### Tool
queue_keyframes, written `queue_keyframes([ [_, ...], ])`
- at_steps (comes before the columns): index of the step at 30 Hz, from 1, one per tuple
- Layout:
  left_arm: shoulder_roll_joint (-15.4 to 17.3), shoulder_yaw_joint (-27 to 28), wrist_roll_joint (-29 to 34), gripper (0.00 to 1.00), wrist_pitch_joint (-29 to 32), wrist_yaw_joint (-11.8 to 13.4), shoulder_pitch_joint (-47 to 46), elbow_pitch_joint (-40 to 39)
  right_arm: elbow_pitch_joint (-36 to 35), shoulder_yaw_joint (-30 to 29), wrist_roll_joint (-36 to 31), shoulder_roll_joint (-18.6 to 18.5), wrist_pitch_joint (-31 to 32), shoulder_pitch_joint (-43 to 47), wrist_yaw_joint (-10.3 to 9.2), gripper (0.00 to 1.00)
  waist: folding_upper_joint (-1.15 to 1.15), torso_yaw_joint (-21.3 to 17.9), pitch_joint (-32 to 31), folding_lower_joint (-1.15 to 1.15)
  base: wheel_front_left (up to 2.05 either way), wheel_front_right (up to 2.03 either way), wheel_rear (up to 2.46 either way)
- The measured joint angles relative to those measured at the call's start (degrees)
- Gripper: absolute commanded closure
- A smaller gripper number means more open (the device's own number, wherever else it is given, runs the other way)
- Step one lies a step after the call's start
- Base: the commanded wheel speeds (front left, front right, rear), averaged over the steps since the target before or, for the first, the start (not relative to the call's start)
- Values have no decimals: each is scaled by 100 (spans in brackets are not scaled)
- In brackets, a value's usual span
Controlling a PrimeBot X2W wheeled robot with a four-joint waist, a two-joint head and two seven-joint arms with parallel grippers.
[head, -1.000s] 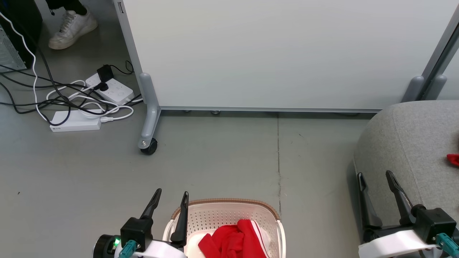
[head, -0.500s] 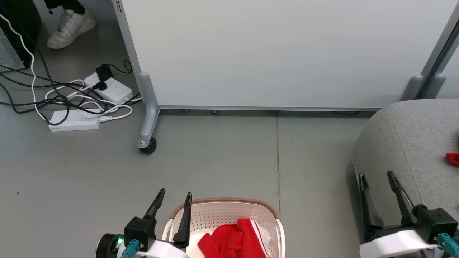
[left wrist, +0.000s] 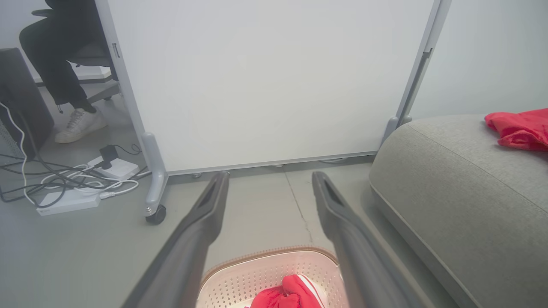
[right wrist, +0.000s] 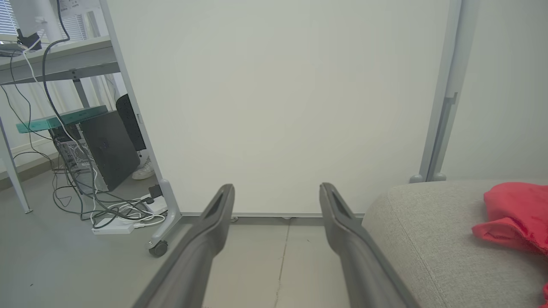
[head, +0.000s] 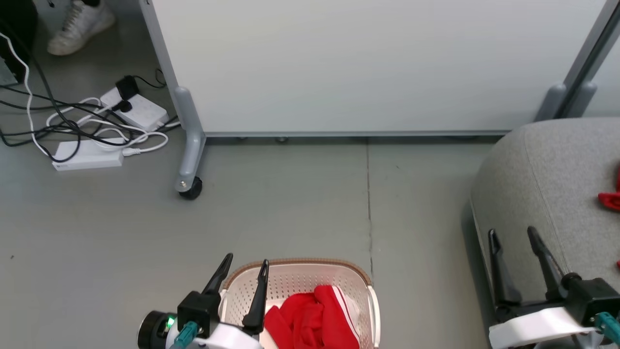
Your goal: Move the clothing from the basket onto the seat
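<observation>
L pincer (head: 247,259) hangs spread apart by basket (head: 300,262) rim, prob. ready to reach the clothing (head: 310,320); R pincer (head: 512,231) apart too, empty, beside seat (head: 547,174).

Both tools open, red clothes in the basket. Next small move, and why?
Probably lower the left tool into the basket onto the red clothes: it is open, empty and over the basket's left rim, while the right tool is over by the sofa.

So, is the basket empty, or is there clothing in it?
Not empty: a bunched red garment lies inside the basket; both the head and left wrist views show it. Another red piece lies on the seat.
</observation>
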Motion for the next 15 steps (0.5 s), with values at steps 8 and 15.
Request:
queue_keyframes([
  [8, -1, -96, 102, 0, -1, -26, -655, 113, -379, -181, -8, -48, -1, -423, 0, 0, 0, -211, 751, 0, 0, 0, 0],
  [15, -7, -264, 398, 0, -1, -315, -1586, 832, -588, -311, -25, -85, -1, -797, 0, 0, 0, -475, 1709, 0, 0, 0, 0],
])
